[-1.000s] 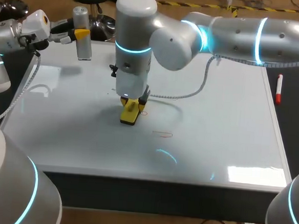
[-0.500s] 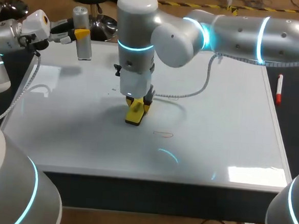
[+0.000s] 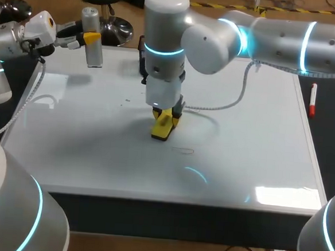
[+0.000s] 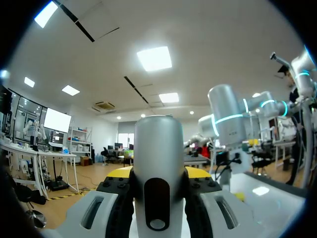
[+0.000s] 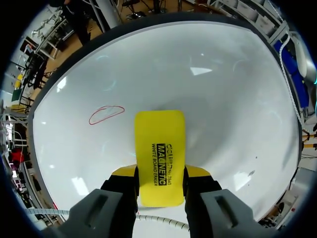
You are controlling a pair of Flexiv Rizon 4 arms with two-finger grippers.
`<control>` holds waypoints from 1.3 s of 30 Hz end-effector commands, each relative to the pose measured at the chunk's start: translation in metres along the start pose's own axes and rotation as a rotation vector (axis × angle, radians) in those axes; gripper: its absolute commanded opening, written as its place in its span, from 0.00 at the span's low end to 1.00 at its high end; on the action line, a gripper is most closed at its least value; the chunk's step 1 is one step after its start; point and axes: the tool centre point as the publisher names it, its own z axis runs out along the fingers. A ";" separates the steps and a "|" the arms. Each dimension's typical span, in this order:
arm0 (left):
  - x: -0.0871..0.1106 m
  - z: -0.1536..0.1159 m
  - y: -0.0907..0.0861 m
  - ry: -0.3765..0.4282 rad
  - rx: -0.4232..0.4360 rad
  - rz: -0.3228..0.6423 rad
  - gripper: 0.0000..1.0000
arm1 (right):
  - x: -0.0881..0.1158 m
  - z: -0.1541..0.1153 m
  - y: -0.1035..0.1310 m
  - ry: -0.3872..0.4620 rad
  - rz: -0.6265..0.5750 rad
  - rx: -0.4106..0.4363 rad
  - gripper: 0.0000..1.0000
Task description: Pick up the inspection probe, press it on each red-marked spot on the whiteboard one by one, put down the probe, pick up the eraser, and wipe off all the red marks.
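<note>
Across the counter's whiteboard (image 3: pixel 258 137), the right end effector (image 3: pixel 168 111), clamped on the yellow eraser (image 3: pixel 162 127), has slid toward the right edge and one of the remaining red marks, a loop (image 3: pixel 183 151), so wiping looks far from done, while the left end effector (image 3: pixel 81 38) grips the probe (image 3: pixel 92 40) at the far left corner.

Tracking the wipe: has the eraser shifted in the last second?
Yes. The eraser slid rightward across the whiteboard, ending nearer the red loop.

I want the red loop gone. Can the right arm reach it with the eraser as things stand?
Probably yes. The right pincer is shut on the eraser, and the red loop lies close beside it on bare whiteboard, nothing between.
</note>
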 end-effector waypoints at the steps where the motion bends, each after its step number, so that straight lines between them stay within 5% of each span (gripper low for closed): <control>1: 0.001 0.000 -0.001 -0.001 0.000 0.001 0.00 | 0.008 0.045 -0.006 0.006 0.001 0.005 0.00; 5: 0.001 0.000 -0.001 -0.001 0.000 0.001 0.00 | 0.008 0.030 -0.009 0.001 0.002 0.016 0.00; 13: 0.001 0.000 -0.001 -0.001 0.000 0.001 0.00 | 0.019 -0.057 -0.031 -0.092 0.031 0.073 0.00; 17: 0.001 0.000 -0.001 -0.001 0.000 0.001 0.00 | 0.026 -0.077 -0.049 -0.099 0.038 0.103 0.00; 27: 0.001 0.000 -0.001 -0.001 0.000 0.001 0.00 | 0.039 -0.080 -0.074 -0.073 0.065 0.105 0.00; 39: 0.001 0.000 -0.001 -0.001 0.000 0.001 0.00 | -0.012 -0.054 -0.005 -0.072 -0.040 0.083 0.00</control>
